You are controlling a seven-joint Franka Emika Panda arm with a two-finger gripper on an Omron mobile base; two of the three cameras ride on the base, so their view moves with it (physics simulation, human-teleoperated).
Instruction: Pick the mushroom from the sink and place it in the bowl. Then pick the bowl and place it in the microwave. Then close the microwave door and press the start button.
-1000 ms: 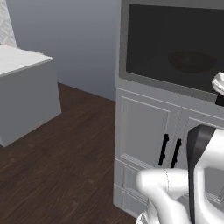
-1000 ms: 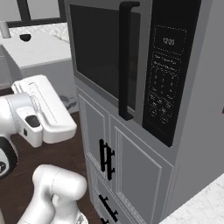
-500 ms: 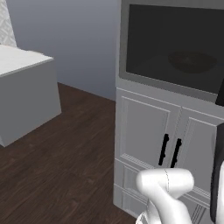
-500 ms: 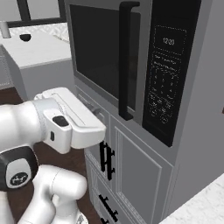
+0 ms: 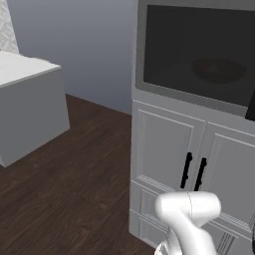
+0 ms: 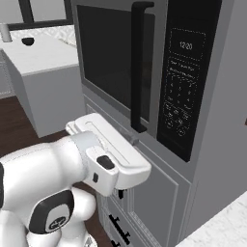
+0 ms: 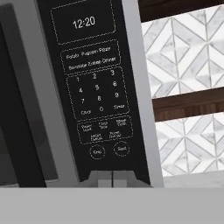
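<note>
The microwave (image 6: pixel 144 72) stands with its door (image 5: pixel 199 50) closed. Through the dark glass I faintly see the bowl (image 5: pixel 218 69) inside; the mushroom is hidden. The control panel (image 7: pixel 94 83) shows 12:20, a keypad and two round buttons (image 7: pixel 121 149) low down. My gripper (image 7: pixel 112 178) is shut and holds nothing, its tips just below those buttons in the hand view. In the right base view the gripper (image 6: pixel 133 141) points at the lower front of the microwave, near the foot of the door handle (image 6: pixel 139 67). The sink is out of view.
Grey cabinet doors with black handles (image 5: pixel 193 172) sit under the microwave. A grey island counter (image 5: pixel 30 99) stands to the left across dark wood floor (image 5: pixel 74 189). Patterned wall tiles (image 7: pixel 188 65) lie right of the microwave. A pale counter corner (image 6: pixel 222 226) shows at lower right.
My arm has swung forward and to the right, carrying the hand from beside my body up to the microwave's front. The door stays closed.
</note>
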